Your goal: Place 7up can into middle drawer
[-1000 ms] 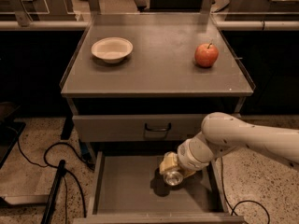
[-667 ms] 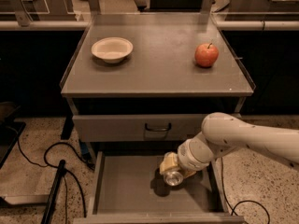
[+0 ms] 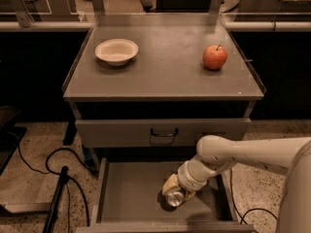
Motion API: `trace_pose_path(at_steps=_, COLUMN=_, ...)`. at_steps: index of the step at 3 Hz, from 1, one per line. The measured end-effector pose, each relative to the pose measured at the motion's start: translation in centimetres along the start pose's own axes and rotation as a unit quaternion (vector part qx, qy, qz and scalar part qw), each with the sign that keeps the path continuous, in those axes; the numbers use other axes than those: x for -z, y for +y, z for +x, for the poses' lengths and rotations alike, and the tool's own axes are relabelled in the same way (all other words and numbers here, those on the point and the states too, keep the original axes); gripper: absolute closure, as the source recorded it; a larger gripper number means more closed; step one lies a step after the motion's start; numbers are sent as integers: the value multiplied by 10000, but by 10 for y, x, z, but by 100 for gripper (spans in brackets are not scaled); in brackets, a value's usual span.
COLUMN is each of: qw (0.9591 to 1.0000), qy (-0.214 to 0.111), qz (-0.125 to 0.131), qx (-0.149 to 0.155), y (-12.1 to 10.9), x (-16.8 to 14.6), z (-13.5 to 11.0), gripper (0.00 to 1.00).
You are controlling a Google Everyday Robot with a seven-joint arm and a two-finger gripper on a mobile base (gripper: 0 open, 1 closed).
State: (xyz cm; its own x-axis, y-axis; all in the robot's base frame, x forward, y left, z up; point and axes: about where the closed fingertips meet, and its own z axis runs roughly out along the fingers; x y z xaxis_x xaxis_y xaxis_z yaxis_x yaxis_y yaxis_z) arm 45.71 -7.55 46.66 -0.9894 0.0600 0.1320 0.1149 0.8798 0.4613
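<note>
Gripper [image 3: 176, 189] low inside the open middle drawer [image 3: 129, 188], below the counter's [image 3: 165, 76] front edge, right of centre. It is clamped around the 7up can [image 3: 174, 198].

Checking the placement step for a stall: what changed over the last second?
The gripper has come clearly lower inside the open middle drawer. Its fingers are still shut on the 7up can, with no release yet. The white bowl, the red apple and the drawer have not moved.
</note>
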Motion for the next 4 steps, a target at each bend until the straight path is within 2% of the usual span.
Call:
trace_pose_path(at_steps=2, qw=9999, qy=57, qz=62, qx=97, y=2, x=-5, z=6, gripper=100)
trace_pose_path(at_steps=3, qw=9999, qy=22, qz=138, qx=-71, y=-6, x=-29, z=9, gripper=100)
trace_pose_path(at_steps=4, qw=9993, qy=-244, qz=188, qx=-192, y=-9, x=-40, z=0, gripper=100)
